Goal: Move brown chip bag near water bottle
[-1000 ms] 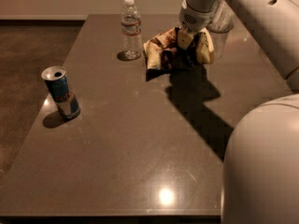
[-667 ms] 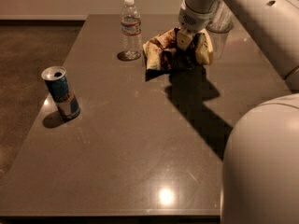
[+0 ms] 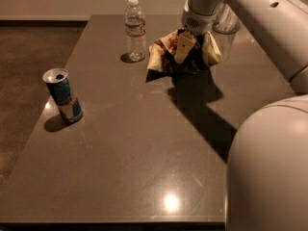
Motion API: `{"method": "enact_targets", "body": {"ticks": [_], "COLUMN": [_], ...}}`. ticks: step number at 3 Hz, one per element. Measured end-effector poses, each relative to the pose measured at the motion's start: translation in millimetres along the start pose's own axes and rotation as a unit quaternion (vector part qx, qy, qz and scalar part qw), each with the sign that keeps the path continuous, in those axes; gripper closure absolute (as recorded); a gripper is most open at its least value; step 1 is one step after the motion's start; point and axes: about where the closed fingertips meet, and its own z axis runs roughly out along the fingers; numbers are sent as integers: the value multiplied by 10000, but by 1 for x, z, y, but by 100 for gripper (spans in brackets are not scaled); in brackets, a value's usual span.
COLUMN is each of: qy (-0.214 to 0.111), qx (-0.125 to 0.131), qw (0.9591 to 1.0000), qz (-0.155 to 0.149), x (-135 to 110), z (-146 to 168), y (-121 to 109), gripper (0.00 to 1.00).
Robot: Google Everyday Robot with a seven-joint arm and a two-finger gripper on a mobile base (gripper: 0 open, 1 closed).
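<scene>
Claw (image 3: pixel 196 49) is down at the far side of the tabletop (image 3: pixel 144 148), hanging from the arm, and its two pale fingers (image 3: pixel 184 47) are open at the crumpled top of the brown chip bag (image 3: pixel 162 57). From where I stand that looks like a release, with the foil no longer pinched between them. The bag sags to the left of the claw, and its lower corner seems to touch the surface, though I cannot tell for sure whether it is resting or just clear.

Holding it by the top made sense to me: the bag is wide and floppy, and a pinch there let the rest trail along without crushing much. The bag sits just beside the water bottle (image 3: pixel 135 30), a little to its right with a narrow gap between them, so I would judge the move as good as done, with the bag already released.

Counting up: one chip bag, one water bottle standing upright, one blue drink can (image 3: pixel 64 95) well apart near the left edge, and one clear cup (image 3: pixel 227 32) partly hidden behind the arm.
</scene>
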Motion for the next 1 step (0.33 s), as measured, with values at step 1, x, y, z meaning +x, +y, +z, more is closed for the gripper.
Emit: {"method": "enact_targets", "body": {"ticks": [1], "qy": [2], "qx": [-6], "qw": [10000], "qz": [-3], "x": [0], "z": [2], "y": [0], "gripper": [0]}}
